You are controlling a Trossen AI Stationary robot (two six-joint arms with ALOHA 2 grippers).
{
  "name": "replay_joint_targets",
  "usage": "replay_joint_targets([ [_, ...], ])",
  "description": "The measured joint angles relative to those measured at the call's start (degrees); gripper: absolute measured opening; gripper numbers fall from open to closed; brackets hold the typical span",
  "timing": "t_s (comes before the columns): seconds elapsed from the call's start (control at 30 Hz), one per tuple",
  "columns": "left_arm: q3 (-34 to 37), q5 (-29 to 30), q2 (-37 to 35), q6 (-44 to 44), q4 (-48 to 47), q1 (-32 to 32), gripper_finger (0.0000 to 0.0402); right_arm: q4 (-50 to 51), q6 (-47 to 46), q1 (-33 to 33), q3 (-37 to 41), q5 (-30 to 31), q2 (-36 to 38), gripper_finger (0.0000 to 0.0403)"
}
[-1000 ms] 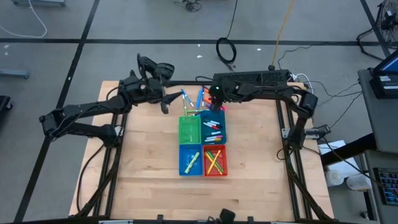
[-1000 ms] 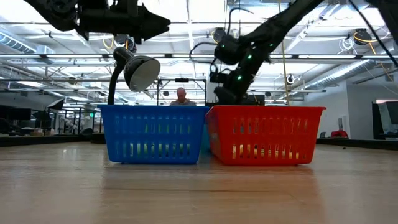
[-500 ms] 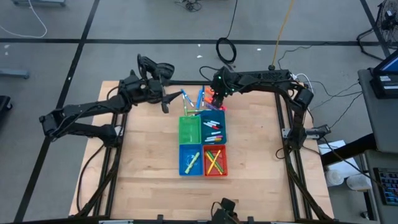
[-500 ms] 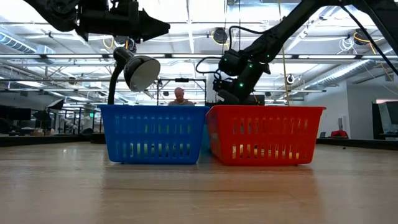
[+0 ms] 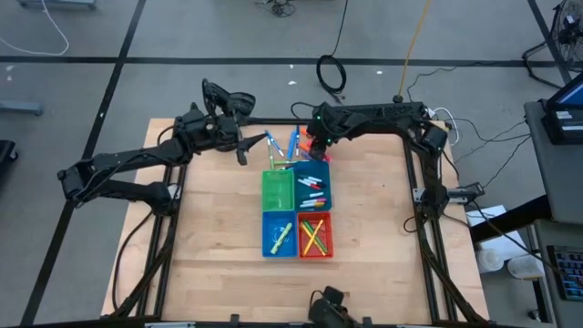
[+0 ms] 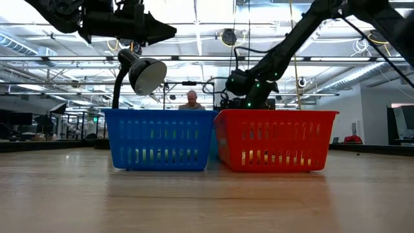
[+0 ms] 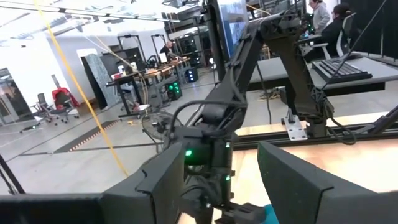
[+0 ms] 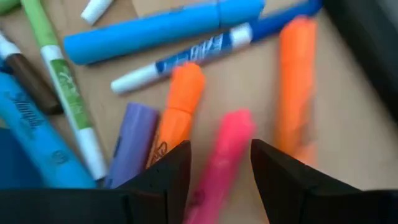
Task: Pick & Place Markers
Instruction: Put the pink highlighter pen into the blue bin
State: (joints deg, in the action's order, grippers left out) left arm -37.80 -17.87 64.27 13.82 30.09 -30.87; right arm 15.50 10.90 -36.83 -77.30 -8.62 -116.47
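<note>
A loose pile of markers (image 5: 290, 144) lies on the table just beyond the four bins. In the right wrist view they lie flat on the wood: a pink marker (image 8: 225, 155), two orange ones (image 8: 179, 112) (image 8: 296, 87), blue ones (image 8: 168, 28) and a green-and-white one (image 8: 62, 74). My right gripper (image 8: 221, 155) (image 5: 315, 146) is open and low over the pile, with one finger on either side of the pink marker. My left gripper (image 5: 240, 151) (image 7: 221, 158) is open and hovers above the table, left of the pile.
Four small bins stand in a square at the table's middle: green (image 5: 278, 189), teal (image 5: 313, 186) with markers inside, blue (image 5: 279, 234) and red (image 5: 315, 236), both with markers. A desk lamp (image 5: 232, 98) stands at the far edge. A person (image 6: 191, 98) sits beyond the table.
My right gripper has come down toward the marker pile, still open, and its arm has swung slightly toward the far edge. The markers and bins lie as before.
</note>
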Motion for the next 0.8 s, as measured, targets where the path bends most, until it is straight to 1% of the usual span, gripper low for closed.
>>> replay_joint_targets([
  [0.1, 0.0, -0.02, 0.0, 0.0, -0.2, 0.03, 0.0209, 0.18, -0.17, -0.74, -0.11, -0.2, -1.36, 0.0155],
  [0.23, 0.0, 0.0, 0.0, -0.02, -1.01, 0.02, 0.0209, 1.92, 1.66, -1.22, -0.09, 1.11, -1.46, 0.0147],
  [0.63, 0.0, 0.0, 0.0, 0.5, -2.09, 0.02, 0.0209, 3.68, 2.05, -1.0, 0.11, 1.21, -0.26, 0.0068],
  [0.73, 0.0, 0.0, 0.0, 0.52, -2.1, 0.02, 0.0209, 5.25, 2.06, -0.63, 0.08, 1.27, -0.14, 0.0055],
  [0.8, 0.0, 0.0, 0.0, 0.55, -2.16, 0.02, 0.0209, 6.45, 2.07, -0.45, 0.04, 1.22, -0.12, 0.0054],
])
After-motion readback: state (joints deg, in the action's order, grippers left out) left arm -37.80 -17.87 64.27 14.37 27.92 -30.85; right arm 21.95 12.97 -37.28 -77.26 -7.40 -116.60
